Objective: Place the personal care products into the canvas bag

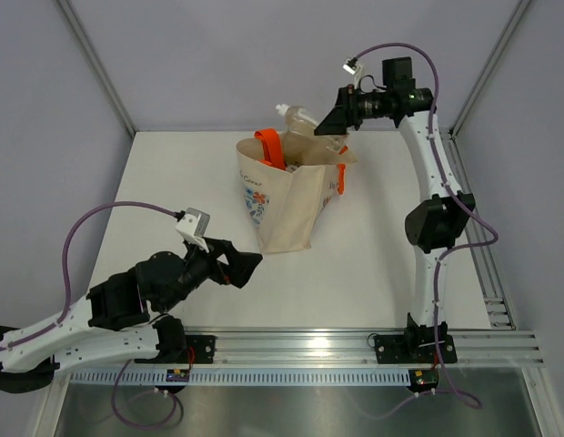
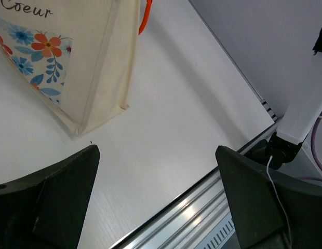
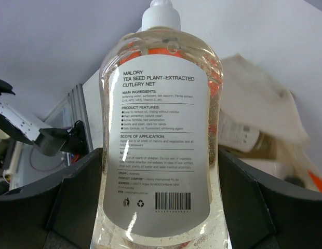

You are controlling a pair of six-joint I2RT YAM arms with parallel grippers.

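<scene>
White tabletop (image 1: 373, 264), canvas bag (image 1: 282, 205), aluminium rail (image 1: 309, 346)

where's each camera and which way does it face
Top external: above and behind the robot, looking down on the table; left arm and right arm show.
Left wrist: high over the table, facing the canvas bag; open left pincer frames the view.
Right wrist: at the bag's mouth, facing the clear bottle gripped in the right pincer.
Shared: top and left wrist both show the bag's floral print.
</scene>
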